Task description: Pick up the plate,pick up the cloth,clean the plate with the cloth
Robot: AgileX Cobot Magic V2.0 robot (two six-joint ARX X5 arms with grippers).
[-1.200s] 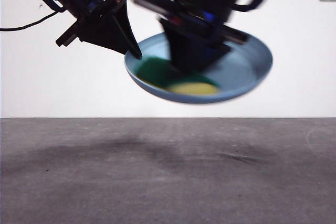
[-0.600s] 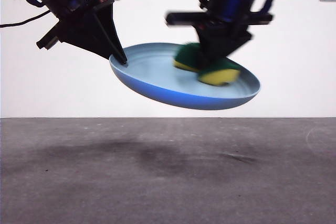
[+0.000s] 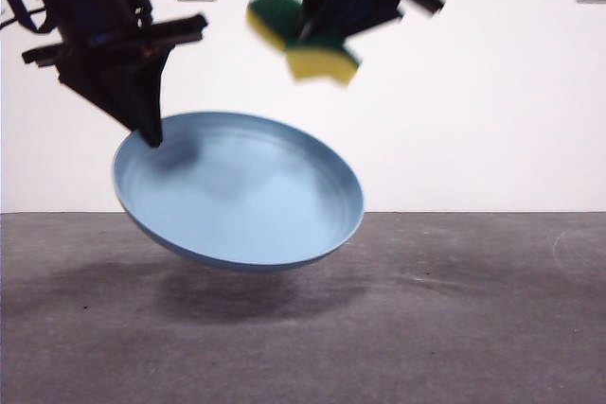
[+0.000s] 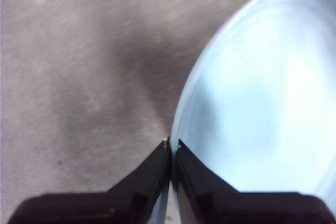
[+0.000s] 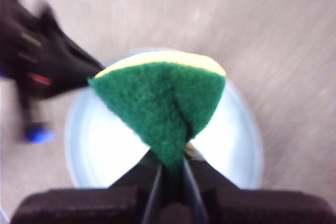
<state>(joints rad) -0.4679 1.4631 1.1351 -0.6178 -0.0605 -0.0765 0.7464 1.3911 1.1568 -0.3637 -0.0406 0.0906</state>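
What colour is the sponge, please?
The sponge is dark green on one face and yellow foam beneath; right wrist view shows it best.

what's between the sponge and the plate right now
Nothing: the front view shows only bare wall between the sponge, held up by the right gripper, and the plate pinched by the left gripper.

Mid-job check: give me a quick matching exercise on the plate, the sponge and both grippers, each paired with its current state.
Column one:
1. plate
2. sponge
3. left gripper
4. right gripper

Column two:
A. shut on the sponge
B. tilted, held off the table by its rim
C. lifted above the plate, not touching it
D. shut on the plate's rim

Pairs: 1-B, 2-C, 3-D, 4-A
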